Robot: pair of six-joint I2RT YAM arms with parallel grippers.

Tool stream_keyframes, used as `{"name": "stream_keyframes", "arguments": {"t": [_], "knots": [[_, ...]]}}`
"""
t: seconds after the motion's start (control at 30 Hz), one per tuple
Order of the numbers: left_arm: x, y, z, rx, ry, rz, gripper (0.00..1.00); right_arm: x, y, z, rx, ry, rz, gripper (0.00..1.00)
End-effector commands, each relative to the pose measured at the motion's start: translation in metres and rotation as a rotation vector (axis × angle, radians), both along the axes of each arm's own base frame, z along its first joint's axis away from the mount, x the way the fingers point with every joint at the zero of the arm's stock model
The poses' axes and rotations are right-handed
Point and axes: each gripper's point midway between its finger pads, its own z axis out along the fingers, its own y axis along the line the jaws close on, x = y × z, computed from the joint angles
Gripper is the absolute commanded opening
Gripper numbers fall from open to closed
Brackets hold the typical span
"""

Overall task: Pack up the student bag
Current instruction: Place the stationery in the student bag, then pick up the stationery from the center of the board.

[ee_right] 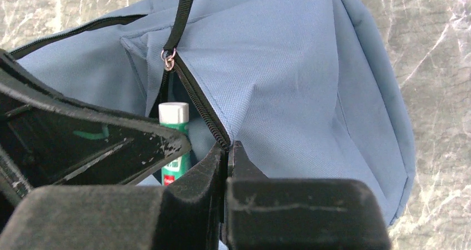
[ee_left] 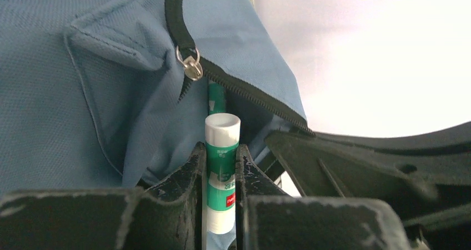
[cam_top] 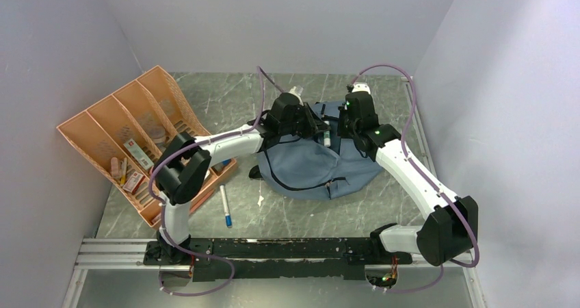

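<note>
The student bag, grey-blue with black zipper trim, lies in the middle of the table. Its pocket opening gapes. My left gripper is shut on a green and white glue stick. The stick stands upright at the mouth of the opening, just below the zipper pull. My right gripper is shut on the bag's zipper edge and holds it up. From the right wrist, the glue stick shows inside the gap, behind a left finger. From above, both grippers meet over the bag's far end.
An orange compartment tray leans at the left, with small boxes and pens in it. A white marker with a blue cap lies on the table near the bag. Walls close in on the left, back and right.
</note>
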Motion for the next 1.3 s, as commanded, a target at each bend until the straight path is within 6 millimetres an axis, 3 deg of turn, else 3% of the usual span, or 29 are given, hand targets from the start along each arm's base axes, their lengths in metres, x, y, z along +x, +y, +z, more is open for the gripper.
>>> {"name": "stream_keyframes", "arguments": {"t": [0.0,0.2,0.53,0.83,1.07,1.27], "knots": [[0.014,-0.011,0.017,-0.045,0.016,0.064,0.05,0.005,0.000,0.025,0.049,-0.065,-0.014,0.00],[0.024,-0.023,0.013,-0.042,0.024,0.066,0.05,0.004,0.002,0.024,0.056,-0.060,-0.008,0.00],[0.019,-0.028,-0.003,-0.011,0.057,0.027,0.29,0.002,-0.001,0.020,0.047,-0.057,-0.017,0.00],[0.018,-0.033,-0.004,0.014,0.052,-0.015,0.37,0.002,-0.001,0.016,0.045,-0.052,-0.018,0.00],[0.015,-0.026,0.000,0.035,0.024,-0.012,0.38,0.002,-0.004,0.016,0.035,-0.054,-0.025,0.00],[0.011,0.000,0.019,0.120,-0.082,0.005,0.36,0.003,-0.005,0.018,0.030,-0.064,-0.029,0.00]]}}
